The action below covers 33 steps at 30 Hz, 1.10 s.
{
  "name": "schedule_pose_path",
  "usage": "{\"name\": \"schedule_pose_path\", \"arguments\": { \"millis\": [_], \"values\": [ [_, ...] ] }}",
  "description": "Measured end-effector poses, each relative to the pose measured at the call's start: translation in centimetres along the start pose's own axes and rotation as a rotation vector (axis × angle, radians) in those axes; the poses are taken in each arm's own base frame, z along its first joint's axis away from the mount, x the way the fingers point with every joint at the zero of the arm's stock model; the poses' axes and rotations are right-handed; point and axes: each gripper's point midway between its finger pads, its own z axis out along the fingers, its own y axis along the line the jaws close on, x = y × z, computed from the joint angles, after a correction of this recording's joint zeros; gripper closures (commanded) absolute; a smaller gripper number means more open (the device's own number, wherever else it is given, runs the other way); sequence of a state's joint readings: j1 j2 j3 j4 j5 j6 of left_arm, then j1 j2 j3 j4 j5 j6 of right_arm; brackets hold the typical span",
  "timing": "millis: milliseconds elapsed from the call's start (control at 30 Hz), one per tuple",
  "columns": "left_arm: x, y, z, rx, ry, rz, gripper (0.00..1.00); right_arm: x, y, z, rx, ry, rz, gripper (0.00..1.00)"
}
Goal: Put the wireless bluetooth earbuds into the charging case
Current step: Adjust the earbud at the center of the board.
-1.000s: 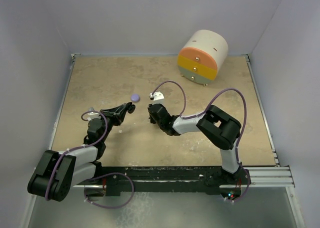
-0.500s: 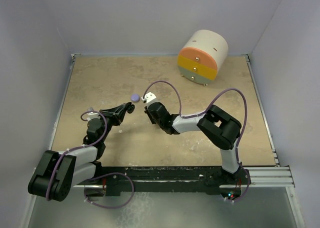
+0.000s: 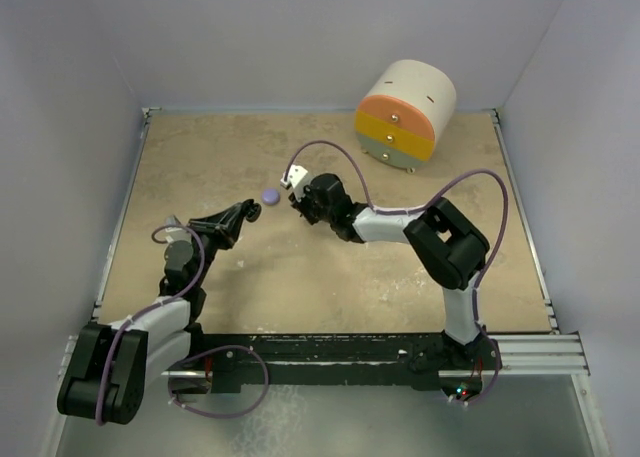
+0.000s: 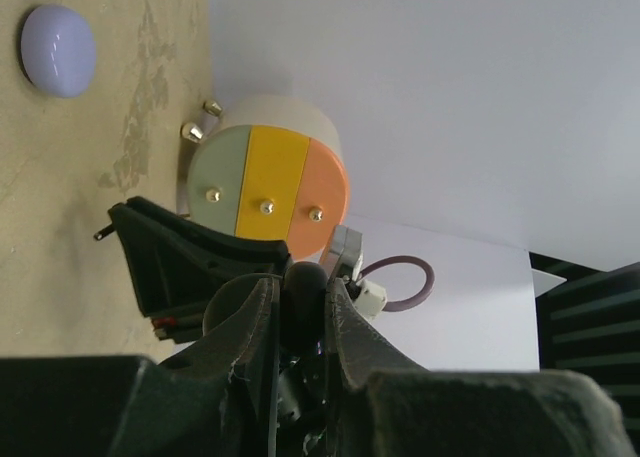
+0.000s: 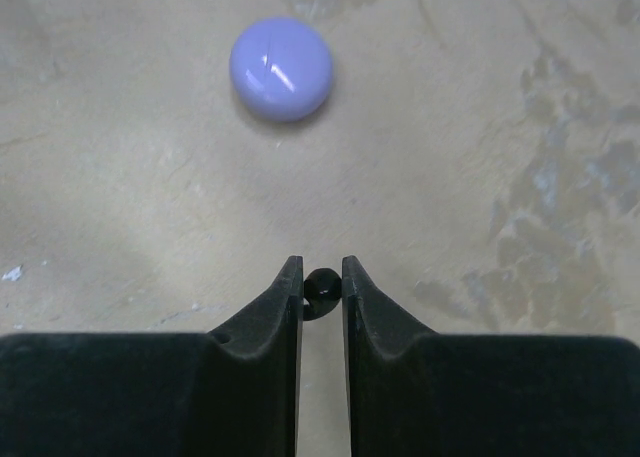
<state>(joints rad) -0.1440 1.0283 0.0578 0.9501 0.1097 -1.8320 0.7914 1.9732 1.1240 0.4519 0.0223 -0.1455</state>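
My right gripper (image 5: 322, 273) is shut on a tiny black earbud (image 5: 322, 286), pinched at the fingertips just above the tan table. A closed lavender round puck (image 5: 281, 67) lies ahead of it, slightly left; it also shows in the top view (image 3: 270, 195) and in the left wrist view (image 4: 58, 49). My left gripper (image 4: 302, 289) is shut on a larger black rounded piece (image 4: 305, 302), held off the table; I cannot tell what it is. In the top view the left gripper (image 3: 250, 212) is just near-left of the puck and the right gripper (image 3: 297, 203) is just right of it.
A round cream drawer unit (image 3: 405, 115) with orange, yellow and green drawer fronts stands at the back right, also in the left wrist view (image 4: 265, 182). Grey walls enclose the table (image 3: 330, 277) on three sides. Purple cables loop over both arms.
My right gripper has moved away from the bases with the earbud, closer to the lavender puck. The left arm has shifted slightly left.
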Motion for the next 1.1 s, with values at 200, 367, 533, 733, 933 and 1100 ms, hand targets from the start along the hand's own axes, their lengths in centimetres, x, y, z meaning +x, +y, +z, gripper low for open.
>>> {"name": "schedule_pose_path", "arguments": {
  "millis": [200,367,533,733,933,1100],
  "values": [
    [-0.2,0.1,-0.4,-0.003,-0.001,-0.01,1.0,-2.5,-1.5,1.6,-0.039,-0.059,-0.052,0.79],
    [-0.4,0.6,-0.5,-0.017,-0.006,-0.013,1.0,-0.9,-1.2,2.8,-0.086,-0.021,-0.096,0.79],
    [-0.4,0.6,-0.6,-0.018,-0.005,-0.015,1.0,0.5,-0.6,2.7,-0.16,0.009,-0.138,0.81],
    [-0.4,0.6,-0.6,-0.02,-0.004,-0.015,1.0,0.9,-0.6,2.6,-0.193,0.01,-0.164,0.81],
    [-0.4,1.0,-0.6,-0.031,-0.005,-0.016,1.0,1.4,-0.8,2.5,-0.193,0.014,-0.165,0.8],
    [-0.5,1.2,-0.5,-0.041,-0.008,-0.017,1.0,1.4,-0.8,2.5,-0.195,0.012,-0.171,0.51]
  ]
}}
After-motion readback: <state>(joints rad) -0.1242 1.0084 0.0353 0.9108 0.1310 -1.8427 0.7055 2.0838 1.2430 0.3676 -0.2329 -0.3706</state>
